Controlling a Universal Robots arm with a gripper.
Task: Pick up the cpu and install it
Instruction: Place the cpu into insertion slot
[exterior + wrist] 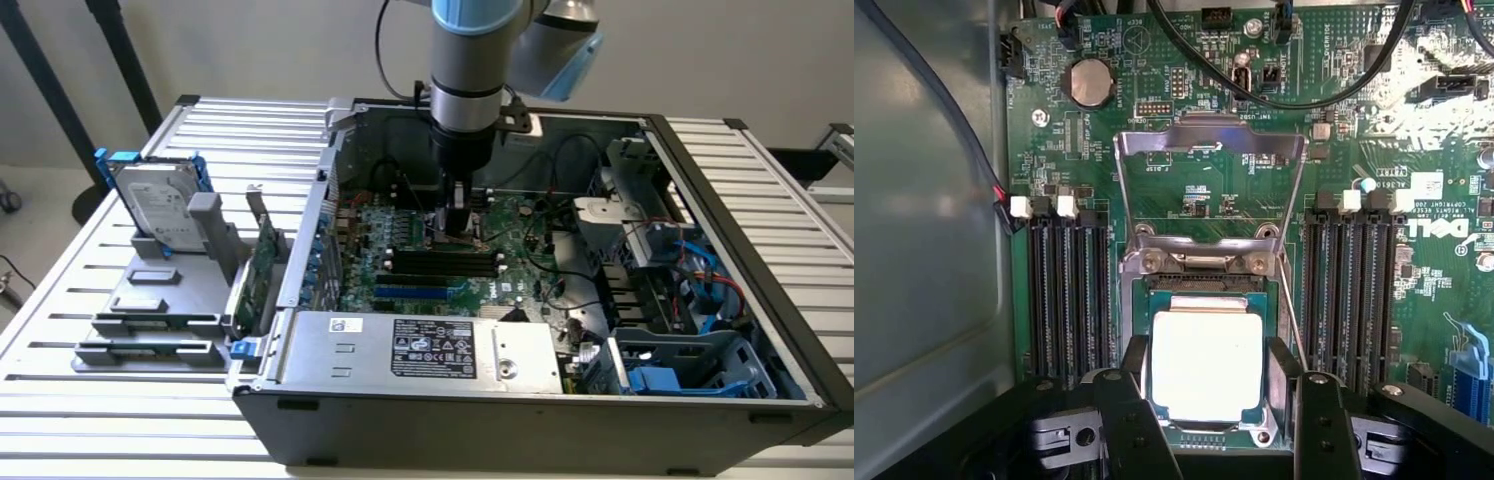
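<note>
exterior view: gripper (458, 232) down inside the computer case (747, 395), just above the green board (454, 262). wrist view: cpu (1207, 362) lies flat in its socket (retention frame (1206, 190) flipped up), fingers (1132, 420) apart, one on each side of the chip; can't tell if they touch it.

The grey-and-blue jointed robot arm (470, 60) reaches straight down into the open dark metal computer case (534, 400), its wrist vertical over the green motherboard (441, 285). Its black two-fingered gripper (1209, 385) hangs low above that board, the fingers (1122, 410) spread wide apart and level with each other.
</note>
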